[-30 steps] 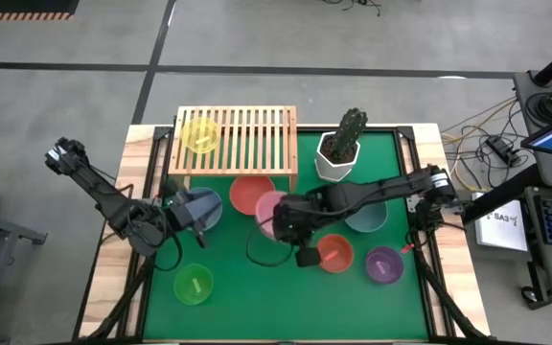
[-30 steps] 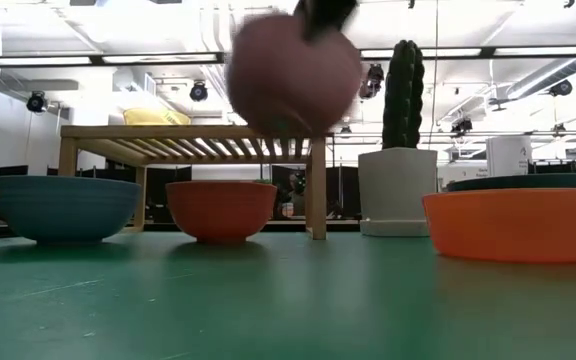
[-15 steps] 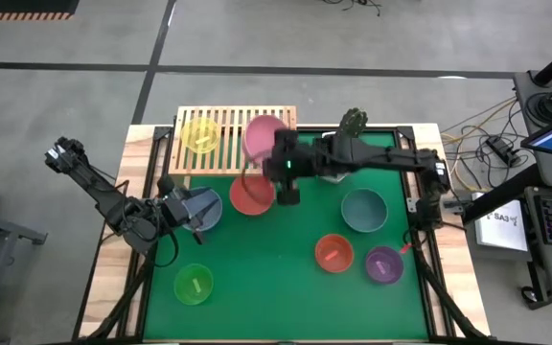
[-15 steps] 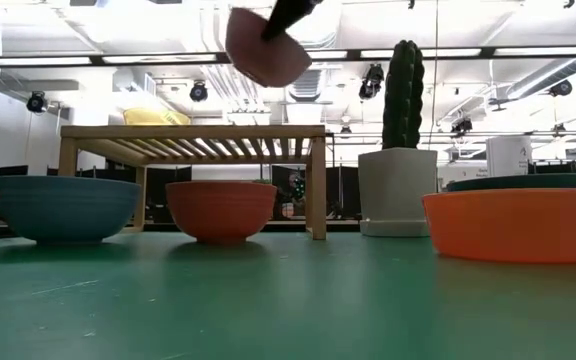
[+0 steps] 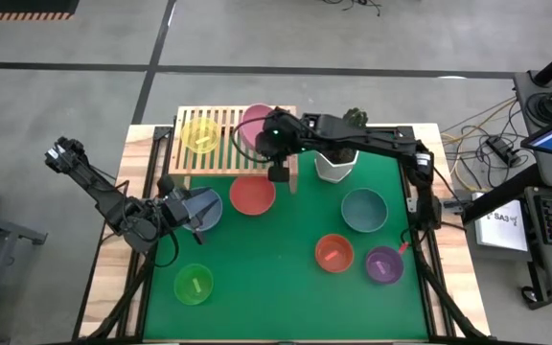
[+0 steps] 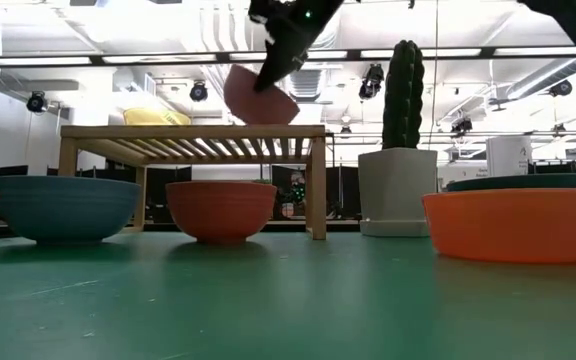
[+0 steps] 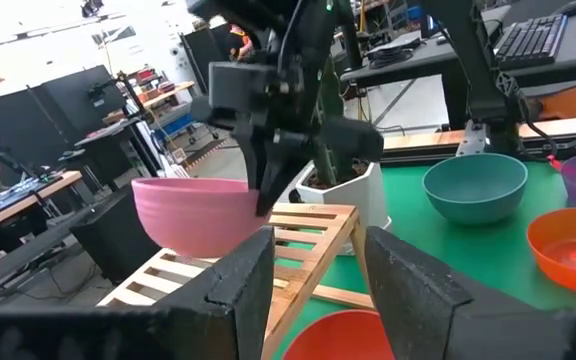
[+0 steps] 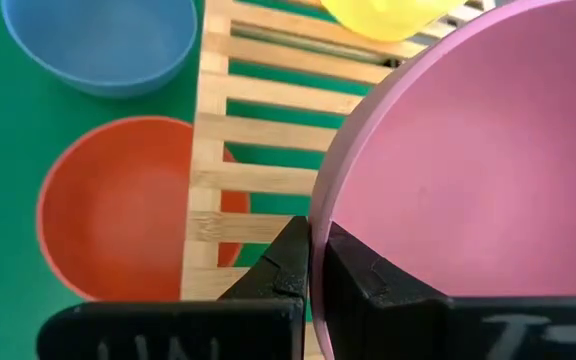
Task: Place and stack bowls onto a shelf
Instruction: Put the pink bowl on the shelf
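Our right end effector [image 8: 308, 262] clamps the pink bowl [image 5: 254, 123] by its rim, hanging it above the shelf [image 5: 220, 161], upper centre, for lowering beside the yellow bowl [image 5: 199, 134].

Both arms are dark, near-black, built of slim jointed segments with boxy housings at the joints. The right arm [image 5: 372, 144] carries a small green indicator light near its wrist and a loop of black cable hanging beneath. The left arm [image 5: 99, 192] shows thin black cables along its links. The left gripper's two fingers [image 7: 243, 290] are broad, matte black wedges with a lightly speckled surface.
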You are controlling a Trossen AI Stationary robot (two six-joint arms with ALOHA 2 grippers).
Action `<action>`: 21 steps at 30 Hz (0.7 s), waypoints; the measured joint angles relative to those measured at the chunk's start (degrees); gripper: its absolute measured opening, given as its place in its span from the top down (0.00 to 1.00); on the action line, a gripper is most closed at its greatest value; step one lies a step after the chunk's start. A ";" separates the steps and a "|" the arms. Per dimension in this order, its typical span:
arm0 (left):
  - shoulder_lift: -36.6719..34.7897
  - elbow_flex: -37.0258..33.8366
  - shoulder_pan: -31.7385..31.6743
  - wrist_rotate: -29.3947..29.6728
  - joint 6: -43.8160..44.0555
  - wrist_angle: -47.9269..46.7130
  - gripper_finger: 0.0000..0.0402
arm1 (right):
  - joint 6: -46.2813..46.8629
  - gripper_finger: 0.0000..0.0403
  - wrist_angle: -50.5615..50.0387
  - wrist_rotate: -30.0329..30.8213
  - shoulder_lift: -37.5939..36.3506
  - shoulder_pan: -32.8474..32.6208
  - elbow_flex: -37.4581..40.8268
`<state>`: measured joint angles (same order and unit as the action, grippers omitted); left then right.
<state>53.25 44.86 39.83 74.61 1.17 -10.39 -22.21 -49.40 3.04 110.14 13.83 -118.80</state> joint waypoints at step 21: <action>0.02 -0.02 0.00 -0.02 0.02 -0.37 0.65 | -3.41 0.80 1.17 3.64 1.73 0.21 0.04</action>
<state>53.28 44.84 39.83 74.59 1.19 -10.77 -25.62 -48.23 6.68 111.87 14.04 -118.76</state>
